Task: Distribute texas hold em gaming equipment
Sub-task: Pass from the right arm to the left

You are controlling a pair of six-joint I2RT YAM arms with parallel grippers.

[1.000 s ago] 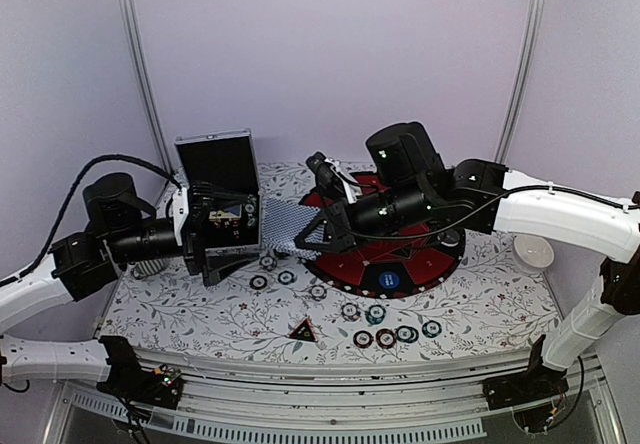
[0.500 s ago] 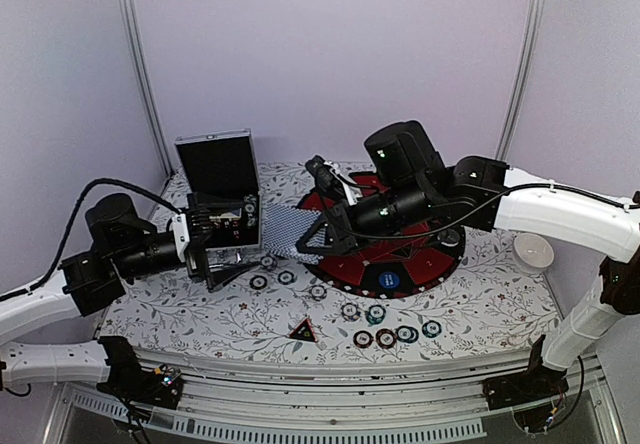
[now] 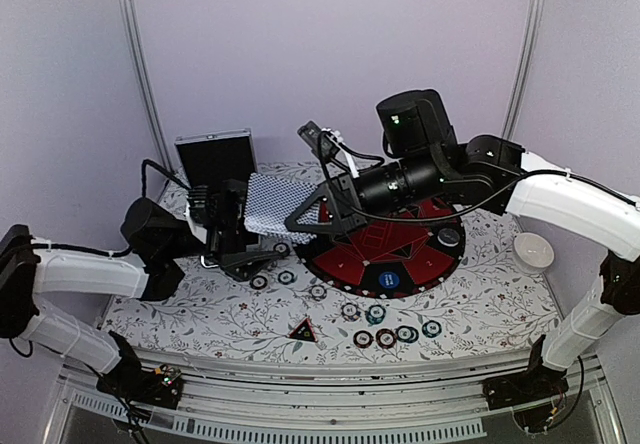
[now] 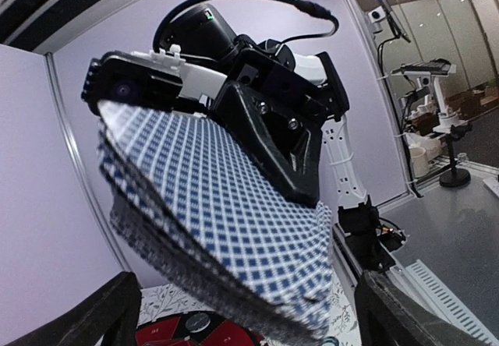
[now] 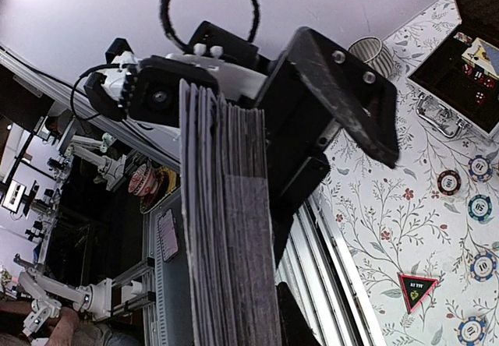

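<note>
Flowered print ran across the counter point(image 3: 470, 309). Along its near edge a row of chips point(image 3: 385, 338) and the small red-black triangle point(image 3: 302, 331) lay flat, with a few more chips scattered just behind. Further in sat the round red-and-black mat point(image 3: 345, 262), the blue button point(image 3: 389, 281) resting on its near rim. Past that, things differed from a second before. The left claw point(image 3: 250, 261) had moved slightly in toward the middle and stayed high over the counter, its jaws spread wide with nothing between them. The right claw point(image 3: 305, 214) had risen, carrying the deck of cards point(image 3: 272, 204) well clear of the surface. The right wrist view showed the deck edge-on, pinched between narrowed fingers, and the left wrist view looked up at its chequered backs, slightly fanned. At the far edge the case point(image 3: 215, 159) stood with its lid up. The deck seemed to rest with the right claw alone, so dealing could probably begin. No card appeared laid out yet, and the fanned edges hinted that one might slip.
</note>
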